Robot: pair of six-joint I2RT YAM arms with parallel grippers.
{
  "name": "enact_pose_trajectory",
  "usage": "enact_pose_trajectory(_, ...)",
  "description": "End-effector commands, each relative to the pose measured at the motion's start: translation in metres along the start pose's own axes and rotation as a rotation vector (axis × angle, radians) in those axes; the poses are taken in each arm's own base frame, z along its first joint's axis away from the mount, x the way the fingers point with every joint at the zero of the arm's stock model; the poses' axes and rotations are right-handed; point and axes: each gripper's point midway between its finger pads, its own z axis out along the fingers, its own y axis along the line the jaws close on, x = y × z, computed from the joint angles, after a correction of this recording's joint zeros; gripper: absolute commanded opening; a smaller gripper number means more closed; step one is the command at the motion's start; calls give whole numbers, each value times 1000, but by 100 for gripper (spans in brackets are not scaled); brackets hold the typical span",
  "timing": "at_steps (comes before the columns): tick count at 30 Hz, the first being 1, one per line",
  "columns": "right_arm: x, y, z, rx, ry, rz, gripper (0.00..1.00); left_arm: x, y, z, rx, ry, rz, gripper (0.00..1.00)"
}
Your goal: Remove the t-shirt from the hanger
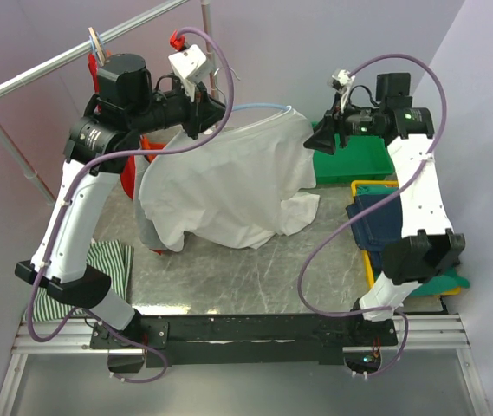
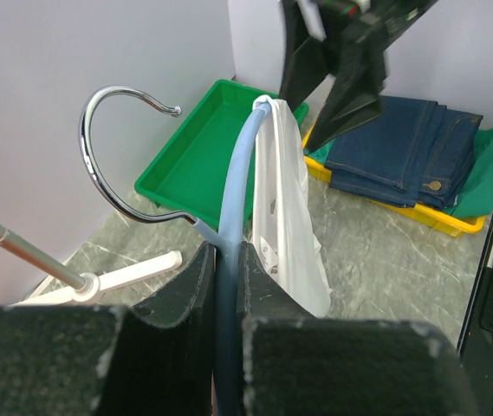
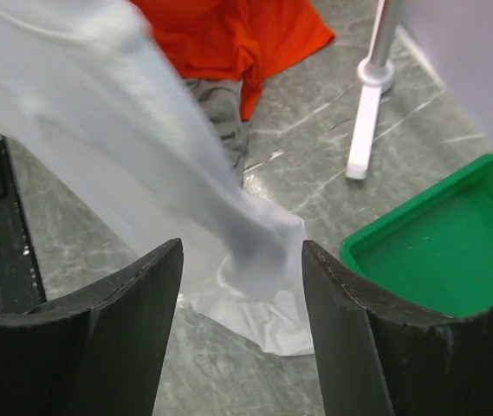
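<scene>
A white t-shirt [image 1: 229, 186] hangs off a light blue hanger [image 1: 263, 107] and trails down onto the table. My left gripper [image 1: 201, 113] is shut on the hanger's arm [image 2: 231, 208], just below its chrome hook [image 2: 107, 165]. In the left wrist view the t-shirt [image 2: 285, 199] clings only to the hanger's far end. My right gripper [image 1: 320, 139] hovers open at that end. In the right wrist view the blurred t-shirt [image 3: 142, 156] passes between and beneath the open right gripper [image 3: 242, 251], touching neither finger.
A green tray [image 1: 359, 160] lies behind the right gripper. A yellow tray [image 1: 369, 186] holds folded jeans [image 2: 411, 147]. An orange garment [image 3: 229, 35] and a grey one [image 3: 220, 113] lie near the rack's white foot [image 3: 367, 130]. A striped cloth [image 1: 107, 264] lies left; the clothes rail [image 1: 81, 52] crosses the back.
</scene>
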Motion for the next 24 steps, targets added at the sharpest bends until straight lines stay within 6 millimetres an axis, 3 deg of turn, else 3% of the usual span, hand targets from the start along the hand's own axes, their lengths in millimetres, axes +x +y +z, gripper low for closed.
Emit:
enact_pose_trajectory(1,5,1,9,-54,8,7,66,-39,-12,-15,21,-113,62,1)
enact_pose_trajectory(5,4,0,12,-70,-2,8,63,-38,-10,-14,19,-108,56,1)
enact_pose_trajectory(7,1,2,13,-86,-14,3,47,-38,-11,-14,19,-108,56,1)
enact_pose_trajectory(8,0,2,13,-89,-19,7,31,-36,-11,-12,23,-103,53,1)
enact_pose_trajectory(10,-2,3,13,-96,-28,3,17,-36,-10,-12,20,-102,52,1)
enact_pose_trajectory(11,-2,3,14,-98,-28,5,0,-34,-10,-11,19,-98,50,1)
enact_pose_trajectory(15,4,-5,13,-54,-4,24,0,-32,-8,-12,12,-90,53,1)
enact_pose_trajectory(19,7,-28,4,52,-12,32,0,-22,-2,-11,-20,-52,46,1)
enact_pose_trajectory(20,14,-37,-3,88,-15,83,0,-16,-1,-8,-22,-34,42,1)
enact_pose_trajectory(24,9,-74,-46,224,-125,168,0,2,2,-4,-30,17,25,1)
